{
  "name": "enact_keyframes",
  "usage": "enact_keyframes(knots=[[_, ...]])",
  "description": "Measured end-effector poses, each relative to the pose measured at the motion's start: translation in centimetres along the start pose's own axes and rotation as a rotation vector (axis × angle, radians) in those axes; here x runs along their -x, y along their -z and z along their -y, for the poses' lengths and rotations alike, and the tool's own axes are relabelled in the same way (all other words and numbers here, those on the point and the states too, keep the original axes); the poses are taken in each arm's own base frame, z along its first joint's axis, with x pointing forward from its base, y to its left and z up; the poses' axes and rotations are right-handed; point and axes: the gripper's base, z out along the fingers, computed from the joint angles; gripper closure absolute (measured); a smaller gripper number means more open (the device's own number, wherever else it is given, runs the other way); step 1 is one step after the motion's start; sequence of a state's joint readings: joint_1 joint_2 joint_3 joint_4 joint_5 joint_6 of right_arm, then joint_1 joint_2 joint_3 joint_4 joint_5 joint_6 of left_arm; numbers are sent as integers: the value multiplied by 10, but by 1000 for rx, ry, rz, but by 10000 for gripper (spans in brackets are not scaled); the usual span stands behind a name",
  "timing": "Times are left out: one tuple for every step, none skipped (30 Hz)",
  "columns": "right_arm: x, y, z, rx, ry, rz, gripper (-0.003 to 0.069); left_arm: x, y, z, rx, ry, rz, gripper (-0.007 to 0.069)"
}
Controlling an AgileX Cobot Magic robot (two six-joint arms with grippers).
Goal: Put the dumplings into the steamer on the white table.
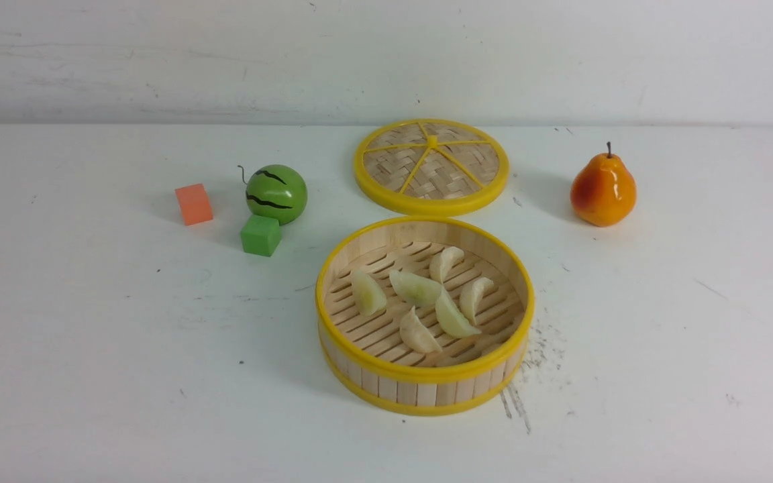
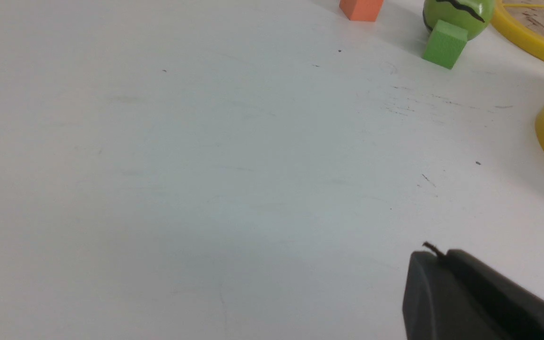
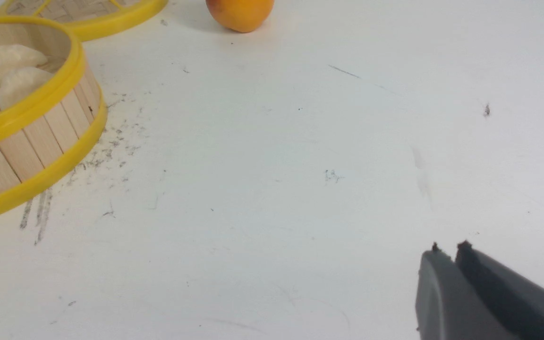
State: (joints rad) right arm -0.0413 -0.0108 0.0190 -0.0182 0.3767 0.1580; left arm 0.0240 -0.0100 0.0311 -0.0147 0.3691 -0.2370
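No brand, label or writing shows on anything. On the white table (image 1: 91,349) the bamboo steamer (image 1: 425,386) stands at the centre of the front view, with six dumplings (image 1: 416,287) lying on its slatted floor, cream and pale green, some touching; a possible further piece against the near wall is too hidden to make out. At 12 o'clock from the steamer lies its woven lid (image 1: 431,168), just apart from it. At 10 o'clock sit a toy watermelon (image 1: 276,194), a green cube (image 1: 260,235) just beside it, and an orange cube (image 1: 193,204) farther out. At 2 o'clock stands a toy pear (image 1: 602,189). Neither arm appears in the front view. In each wrist view only the dark tips show, cut off by the frame. The left gripper (image 2: 435,255) has its jaws pressed together, empty, well apart from the steamer. The right gripper (image 3: 449,252) has its jaws nearly together, holding nothing, also well away from the steamer.
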Motion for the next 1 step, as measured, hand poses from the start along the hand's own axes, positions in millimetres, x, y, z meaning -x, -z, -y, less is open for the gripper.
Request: enact_keyframes(knots=[[0,0,0,0,0,0,618,0,0,0,0,0,0,610]])
